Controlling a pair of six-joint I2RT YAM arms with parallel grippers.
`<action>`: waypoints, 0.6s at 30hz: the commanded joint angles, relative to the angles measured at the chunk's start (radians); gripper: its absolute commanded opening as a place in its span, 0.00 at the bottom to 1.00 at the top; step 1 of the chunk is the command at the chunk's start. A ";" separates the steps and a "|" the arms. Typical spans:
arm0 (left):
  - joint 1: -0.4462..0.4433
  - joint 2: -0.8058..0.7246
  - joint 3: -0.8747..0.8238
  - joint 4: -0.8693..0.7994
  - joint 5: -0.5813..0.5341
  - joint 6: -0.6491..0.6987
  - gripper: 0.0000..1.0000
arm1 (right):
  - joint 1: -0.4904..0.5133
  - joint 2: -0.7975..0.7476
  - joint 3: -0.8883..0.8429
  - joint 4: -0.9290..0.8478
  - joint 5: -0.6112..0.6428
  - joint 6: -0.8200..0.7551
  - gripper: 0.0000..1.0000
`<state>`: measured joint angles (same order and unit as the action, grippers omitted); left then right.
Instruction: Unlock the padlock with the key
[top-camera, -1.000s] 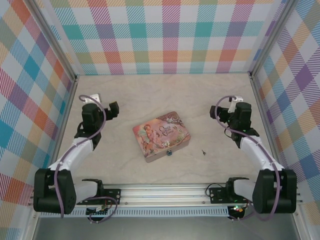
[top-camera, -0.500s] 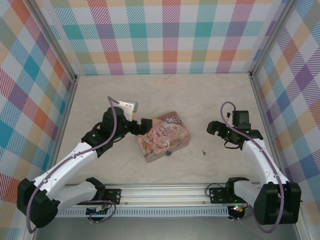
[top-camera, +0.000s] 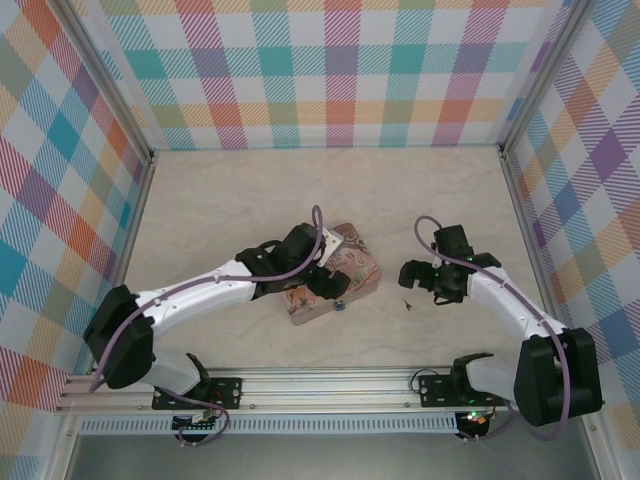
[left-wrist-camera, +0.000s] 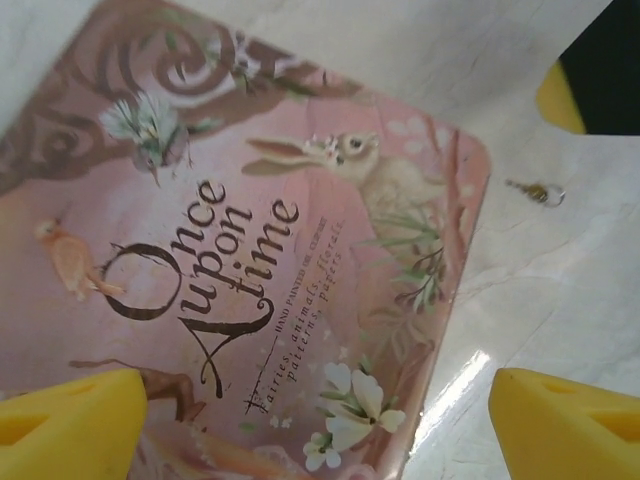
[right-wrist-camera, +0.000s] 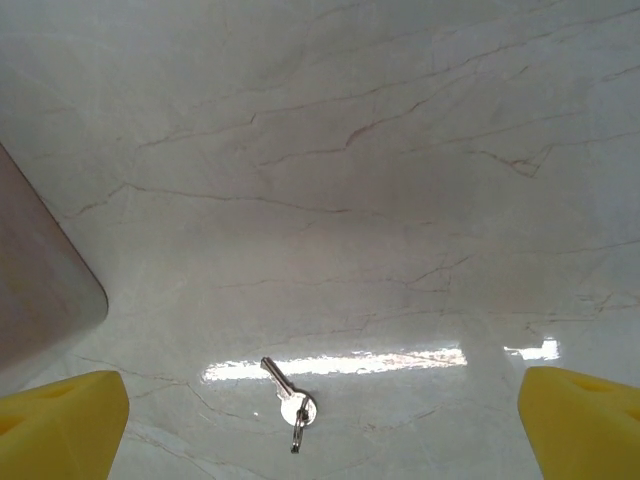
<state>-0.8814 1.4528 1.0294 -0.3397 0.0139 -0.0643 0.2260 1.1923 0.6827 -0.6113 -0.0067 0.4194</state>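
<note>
The pink tin (top-camera: 362, 266) lies near the middle of the tabletop (top-camera: 250, 190) with its lid down, so what it holds cannot be seen. The little blue padlock (top-camera: 341, 304) sits against the tin's near side. The key (top-camera: 406, 303) lies flat on the bare tabletop, to the right of the tin and apart from it.

The left pincer (top-camera: 330, 278) hangs over the tin's near side. In the left wrist view its yellow fingertips (left-wrist-camera: 70, 420) stand wide apart, one over the lid and one over the tabletop past the tin's edge, holding nothing. The right pincer (top-camera: 420, 278) hovers just beyond the key. Its fingertips (right-wrist-camera: 585, 420) are also spread wide and empty, with the key (right-wrist-camera: 290, 400) lying between them.
</note>
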 joint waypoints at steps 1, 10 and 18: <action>-0.005 0.056 0.059 -0.022 -0.016 -0.038 0.85 | 0.025 0.011 0.024 -0.019 0.036 0.035 1.00; -0.005 0.219 0.165 -0.085 -0.136 -0.077 0.72 | 0.062 0.046 0.042 -0.033 0.065 0.048 1.00; -0.002 0.277 0.178 -0.071 -0.226 -0.016 0.66 | 0.076 0.048 0.041 -0.055 0.081 0.061 1.00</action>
<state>-0.8814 1.7008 1.1957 -0.3958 -0.1608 -0.1173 0.2947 1.2301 0.6979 -0.6323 0.0586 0.4622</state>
